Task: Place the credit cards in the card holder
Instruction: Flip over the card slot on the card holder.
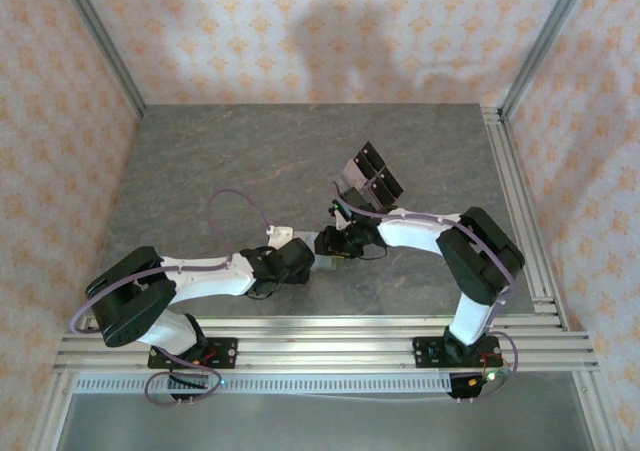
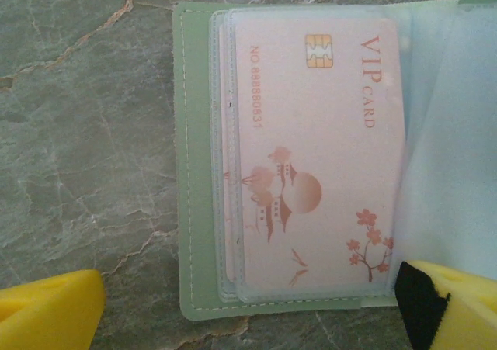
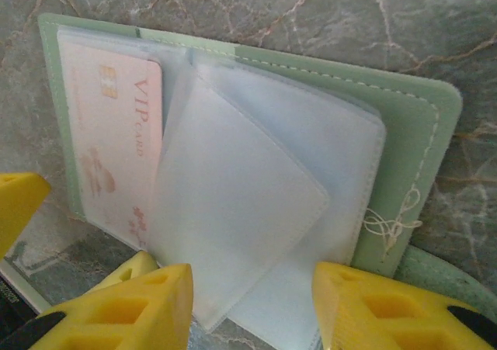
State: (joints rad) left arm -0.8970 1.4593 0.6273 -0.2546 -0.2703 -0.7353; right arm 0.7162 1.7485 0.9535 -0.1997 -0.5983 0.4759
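- Found one credit card (image 2: 318,156) (pink, "VIP CARD" print, chip side up) seated fully in a clear sleeve (image 2: 220,171) of the card holder (image 2: 186,210). Apparent edge of a second card just behind it, in the next sleeve.
- Found the card holder lying open and flat on the worktop (image 2: 85,133), green cover down, sleeves up. Presumably laid so to present the pockets to the tools.
- Noted empty sleeves (image 3: 256,187) fanned loose across the holder's other half, one skewed, its corner pointing into the gap of the right tool (image 3: 252,307). Probably spread to expose a free pocket.
- Read the right tool as partly released: jaws apart over the holder's near edge, nothing clamped between them as far as visible.
- Read the left tool (image 2: 248,319) as fully released, jaws straddling the card-bearing half of the holder and touching neither card nor cover. Likely poised there to steady the holder or press a card home.
- From above: both tools nose to nose over the holder. Clear stand (image 1: 372,176) with black panels just beyond the holder, apart from it.
- Judged at least one card stowed. Could not make out any loose cards near the holder.
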